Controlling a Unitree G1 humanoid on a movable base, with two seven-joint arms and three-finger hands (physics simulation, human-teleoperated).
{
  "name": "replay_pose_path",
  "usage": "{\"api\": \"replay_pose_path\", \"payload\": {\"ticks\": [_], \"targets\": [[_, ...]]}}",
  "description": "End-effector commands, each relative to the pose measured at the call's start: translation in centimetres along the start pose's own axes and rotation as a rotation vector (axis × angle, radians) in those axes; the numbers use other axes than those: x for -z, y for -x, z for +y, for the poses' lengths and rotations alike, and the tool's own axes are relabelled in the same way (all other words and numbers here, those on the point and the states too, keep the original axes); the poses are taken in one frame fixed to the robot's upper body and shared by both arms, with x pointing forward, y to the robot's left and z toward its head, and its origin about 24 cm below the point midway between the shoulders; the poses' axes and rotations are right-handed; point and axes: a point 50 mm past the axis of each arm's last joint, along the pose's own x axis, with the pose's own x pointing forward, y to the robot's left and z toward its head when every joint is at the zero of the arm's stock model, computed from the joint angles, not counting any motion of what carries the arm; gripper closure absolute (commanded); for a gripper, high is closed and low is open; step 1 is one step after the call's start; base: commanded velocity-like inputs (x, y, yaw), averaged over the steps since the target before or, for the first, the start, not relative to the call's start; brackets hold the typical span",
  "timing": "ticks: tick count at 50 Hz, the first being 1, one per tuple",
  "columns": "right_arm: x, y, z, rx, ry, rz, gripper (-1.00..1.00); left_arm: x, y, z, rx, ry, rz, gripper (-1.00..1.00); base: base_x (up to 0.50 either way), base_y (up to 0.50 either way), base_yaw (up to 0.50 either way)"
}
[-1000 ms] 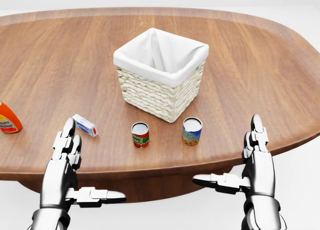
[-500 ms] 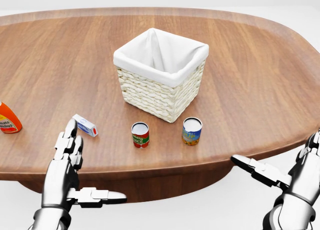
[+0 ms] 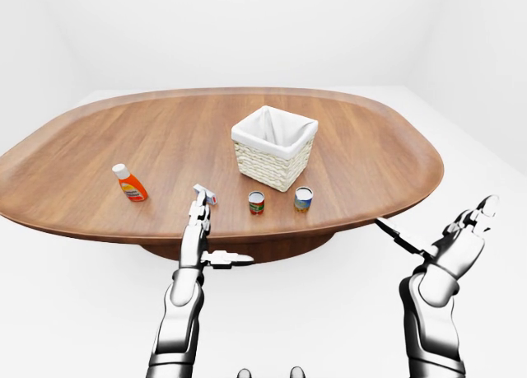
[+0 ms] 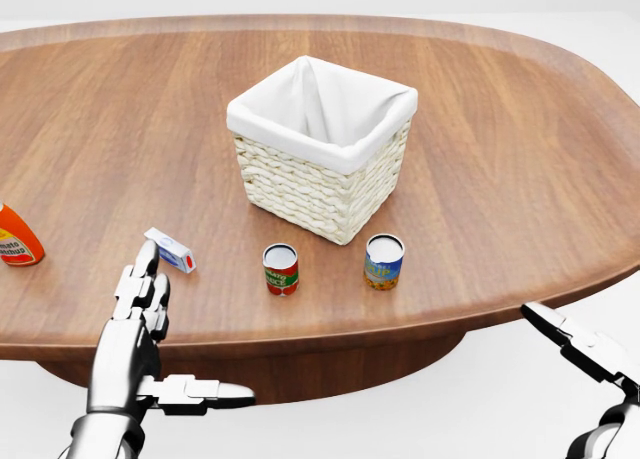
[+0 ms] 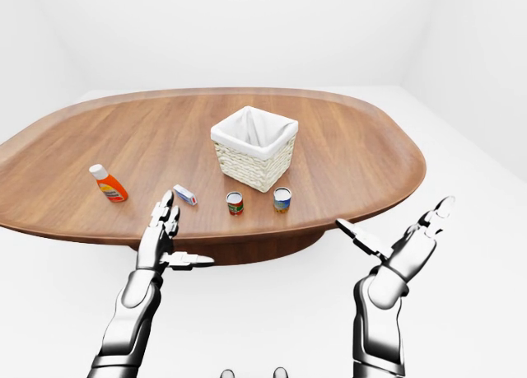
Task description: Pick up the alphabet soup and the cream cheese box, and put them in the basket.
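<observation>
Oval wooden table (image 4: 520, 169), carrying all items. White-lined wicker basket (image 4: 322, 149) near table centre. Orange bottle (image 4: 16, 237) at the left edge. Tomato sauce and the blue alphabet soup can (image 4: 384, 261) upright near the bottom edge, below the basket. Cream cheese box (image 4: 170, 250) just beside left hand (image 4: 140, 324), fingers spread, empty. Right hand (image 5: 403, 246) off the table's right edge, fingers apart, empty.

Head view — below the basket (image 4: 320, 149): two cans (image 4: 281, 269), box (image 4: 170, 249) left, probably a bottle (image 4: 17, 237) far left.
</observation>
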Motion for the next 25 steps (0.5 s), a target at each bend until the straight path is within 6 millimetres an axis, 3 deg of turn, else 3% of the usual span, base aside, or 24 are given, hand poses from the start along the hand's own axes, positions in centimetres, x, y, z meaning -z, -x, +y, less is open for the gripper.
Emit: {"api": "replay_pose_path", "payload": {"ticks": [1, 10, 25], "targets": [[-0.43, -0.23, -0.94, 0.038, 0.004, -0.032, -1.0, -0.1, 0.05, -0.02, 0.0, -0.002, -0.002, -1.0, 0.0, 0.0, 0.0], [-0.58, -0.64, -1.55, 0.066, 0.068, -0.012, -1.0, -0.35, 0.16, 0.01, -0.003, -0.004, -0.016, -1.0, 0.0, 0.0, 0.0], [-0.35, -0.58, -1.27, 0.055, 0.01, 0.016, -1.0, -0.26, 0.14, 0.03, -0.005, -0.005, -0.021, -1.0, 0.0, 0.0, 0.0]]}}
